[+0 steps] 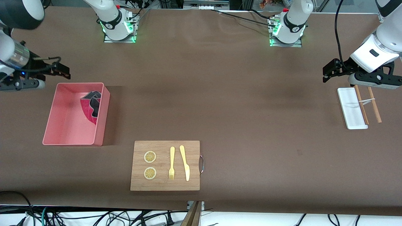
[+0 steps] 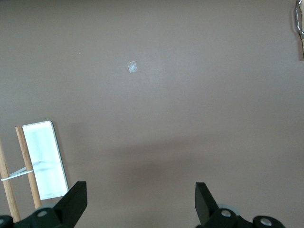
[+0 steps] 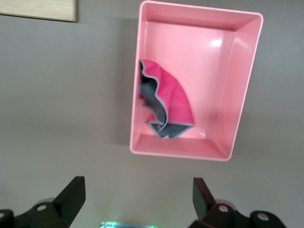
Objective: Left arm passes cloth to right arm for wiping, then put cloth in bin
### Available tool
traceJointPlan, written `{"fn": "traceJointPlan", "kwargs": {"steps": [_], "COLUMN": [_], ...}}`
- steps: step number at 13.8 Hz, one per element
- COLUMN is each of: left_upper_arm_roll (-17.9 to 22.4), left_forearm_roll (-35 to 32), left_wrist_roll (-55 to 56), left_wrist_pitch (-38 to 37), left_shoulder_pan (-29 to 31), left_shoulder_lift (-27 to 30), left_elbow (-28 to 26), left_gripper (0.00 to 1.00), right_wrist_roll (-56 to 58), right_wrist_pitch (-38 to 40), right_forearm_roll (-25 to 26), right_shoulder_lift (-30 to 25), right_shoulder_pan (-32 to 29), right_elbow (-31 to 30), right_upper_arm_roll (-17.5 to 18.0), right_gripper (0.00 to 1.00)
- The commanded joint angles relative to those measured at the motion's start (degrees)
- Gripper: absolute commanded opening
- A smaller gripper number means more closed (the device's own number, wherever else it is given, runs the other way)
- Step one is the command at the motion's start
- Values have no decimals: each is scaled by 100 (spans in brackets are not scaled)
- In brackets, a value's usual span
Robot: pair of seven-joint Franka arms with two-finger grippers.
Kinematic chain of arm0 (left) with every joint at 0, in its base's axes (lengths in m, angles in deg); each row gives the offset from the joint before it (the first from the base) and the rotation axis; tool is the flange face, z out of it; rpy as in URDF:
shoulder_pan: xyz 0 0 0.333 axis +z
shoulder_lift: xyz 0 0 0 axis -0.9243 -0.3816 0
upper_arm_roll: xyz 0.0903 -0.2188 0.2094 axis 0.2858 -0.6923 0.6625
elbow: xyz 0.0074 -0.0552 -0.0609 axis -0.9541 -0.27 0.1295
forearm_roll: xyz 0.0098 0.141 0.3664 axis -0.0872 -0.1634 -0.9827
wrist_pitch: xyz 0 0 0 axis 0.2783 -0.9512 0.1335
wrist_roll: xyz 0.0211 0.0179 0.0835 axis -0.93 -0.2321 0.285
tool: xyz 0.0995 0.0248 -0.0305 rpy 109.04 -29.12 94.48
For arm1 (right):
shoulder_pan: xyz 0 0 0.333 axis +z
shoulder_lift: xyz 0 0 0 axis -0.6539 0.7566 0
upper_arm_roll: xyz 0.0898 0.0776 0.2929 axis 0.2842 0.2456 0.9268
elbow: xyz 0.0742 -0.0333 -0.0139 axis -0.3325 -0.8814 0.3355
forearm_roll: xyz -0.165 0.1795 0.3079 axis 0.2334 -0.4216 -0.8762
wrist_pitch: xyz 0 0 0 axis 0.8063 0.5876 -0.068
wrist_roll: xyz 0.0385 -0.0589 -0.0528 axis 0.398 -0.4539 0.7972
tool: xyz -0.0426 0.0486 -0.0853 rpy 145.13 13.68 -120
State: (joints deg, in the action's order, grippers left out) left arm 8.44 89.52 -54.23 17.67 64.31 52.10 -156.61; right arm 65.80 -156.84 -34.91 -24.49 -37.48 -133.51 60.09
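Observation:
The salmon-pink bin (image 1: pixel 67 125) stands at the right arm's end of the table. The crimson-pink and dark grey cloth (image 1: pixel 91 105) lies crumpled inside it, against the wall toward the left arm's end. The right wrist view shows the cloth (image 3: pixel 171 102) in the bin (image 3: pixel 209 71) too. My right gripper (image 1: pixel 62 70) is open and empty, in the air over the table beside the bin's short wall that faces the robot bases. Its jaws stand wide apart in the right wrist view (image 3: pixel 138 194). My left gripper (image 1: pixel 328 70) is open and empty (image 2: pixel 141 197) over the table beside the white tray.
A narrow white tray (image 1: pixel 351 108) with two wooden chopsticks (image 1: pixel 373 105) lies at the left arm's end. A wooden cutting board (image 1: pixel 165 165) with two lemon slices, a fork and a knife lies nearest the front camera.

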Motion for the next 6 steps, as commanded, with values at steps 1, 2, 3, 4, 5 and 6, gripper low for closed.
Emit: {"fn": "traceJointPlan", "kwargs": {"steps": [1, 2, 3, 4, 5, 6], "left_upper_arm_roll": [-50, -59, -50, -50, -50, -50], "left_forearm_roll": [42, 42, 42, 42, 42, 42], "left_wrist_roll": [38, 29, 38, 29, 29, 29], "left_wrist_pitch": [-57, -58, -58, -58, -58, -58], "left_shoulder_pan": [62, 62, 62, 62, 62, 62], "left_shoulder_lift": [1, 1, 1, 1, 9, 1], "left_elbow": [49, 49, 49, 49, 49, 49], "left_gripper": [100, 100, 100, 100, 100, 100], "right_wrist_roll": [-77, -51, -24, 2, 11, 11], "right_wrist_pitch": [614, 632, 580, 571, 571, 580], "right_forearm_roll": [-163, -172, -155, -163, -155, -155], "right_shoulder_lift": [58, 66, 75, 84, 84, 75], "right_shoulder_pan": [104, 130, 130, 130, 130, 130], "right_elbow": [592, 663, 672, 681, 681, 681], "right_upper_arm_roll": [-23, -23, -23, -23, -23, -23], "right_gripper": [100, 100, 100, 100, 100, 100]}}
